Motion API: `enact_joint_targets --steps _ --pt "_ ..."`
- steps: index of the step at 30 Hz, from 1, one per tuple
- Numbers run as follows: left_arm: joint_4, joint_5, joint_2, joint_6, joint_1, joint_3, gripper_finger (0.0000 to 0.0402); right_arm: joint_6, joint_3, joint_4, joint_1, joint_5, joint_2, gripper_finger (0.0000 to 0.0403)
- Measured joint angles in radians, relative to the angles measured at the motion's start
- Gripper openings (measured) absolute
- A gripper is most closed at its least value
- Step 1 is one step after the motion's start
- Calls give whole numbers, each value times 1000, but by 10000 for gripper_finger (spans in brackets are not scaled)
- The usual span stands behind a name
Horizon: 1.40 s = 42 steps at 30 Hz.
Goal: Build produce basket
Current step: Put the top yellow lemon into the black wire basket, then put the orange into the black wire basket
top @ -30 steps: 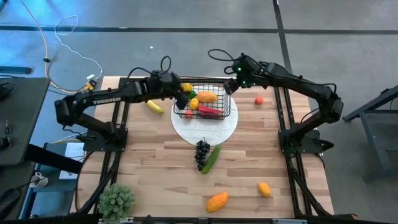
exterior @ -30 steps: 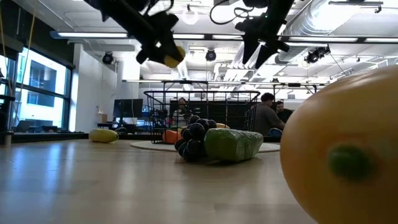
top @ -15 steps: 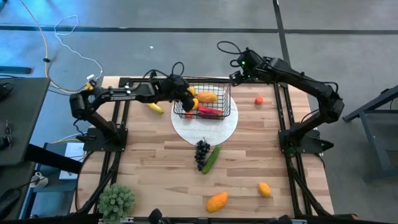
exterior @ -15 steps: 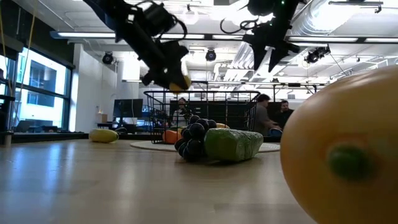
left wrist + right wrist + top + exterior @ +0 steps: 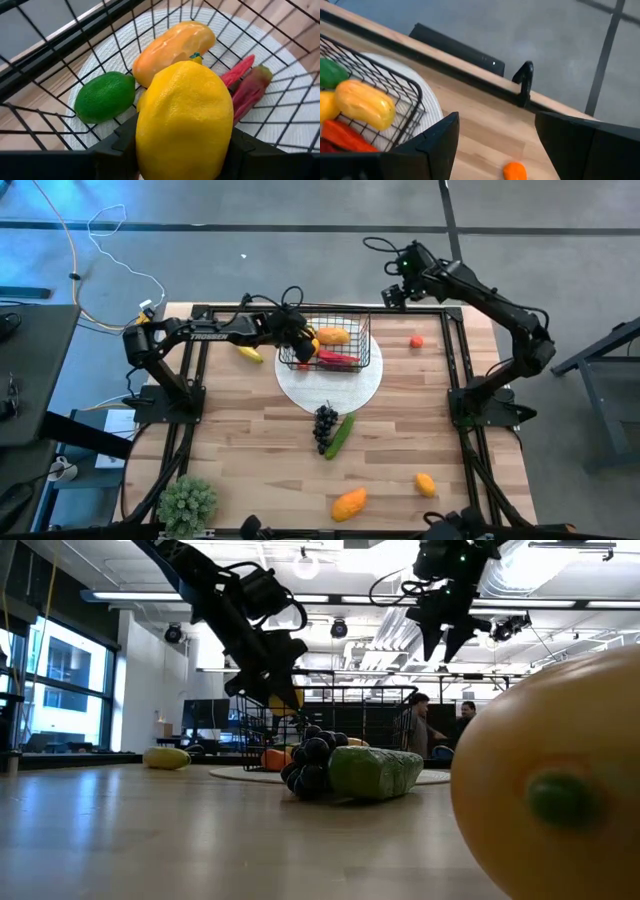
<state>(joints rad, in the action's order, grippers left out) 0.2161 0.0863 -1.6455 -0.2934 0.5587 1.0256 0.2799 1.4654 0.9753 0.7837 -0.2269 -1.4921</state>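
Left hand [image 5: 297,338] lower than a second ago, down from above the basket [image 5: 362,345] to its left end, inside the wire walls in the left wrist view. Clenched on a yellow lemon [image 5: 185,120], long axis running away from the wrist toward the produce already inside. Left arm stretched about as far across the desk [image 5: 250,430] as before, elbow drawn in toward the basket.

Right hand [image 5: 392,293] pulled back from the basket's far right corner to beyond the desk's far edge, raised high in the low view [image 5: 442,635]. Released, fingers [image 5: 432,145] spread wide, nothing between them.

Basket unmoved on the round white plate [image 5: 330,395], long axis running left to right in the high view. Inside: green lime [image 5: 105,96] near the left end, orange mango [image 5: 172,47] lying along the far side, red chilli [image 5: 247,85] along the near side, pointing lengthwise.

Unchanged elsewhere on the desk: yellow banana [image 5: 249,352] just left of the basket, slanting; dark grapes [image 5: 325,426] and green cucumber [image 5: 339,436] side by side just below the plate, cucumber tilted diagonally; small tomato [image 5: 416,340] right of the plate; second mango [image 5: 349,504] and another lemon [image 5: 426,484] near the front edge; potted plant [image 5: 187,503] at the front left corner.
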Motion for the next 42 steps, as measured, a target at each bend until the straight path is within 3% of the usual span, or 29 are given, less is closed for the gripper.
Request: enact_joint_targets --steps 13,24,33,42 --pt "-4 7 -1 -18 0 0 222 -65 0 65 48 44 0 243" --pt "17 58 -6 -19 0 60 229 -78 0 94 48 44 0 243" --pt "228 67 -4 151 5 224 229 -32 0 162 47 44 29 243" --pt "499 165 -3 342 6 449 229 44 -2 264 40 43 89 243"
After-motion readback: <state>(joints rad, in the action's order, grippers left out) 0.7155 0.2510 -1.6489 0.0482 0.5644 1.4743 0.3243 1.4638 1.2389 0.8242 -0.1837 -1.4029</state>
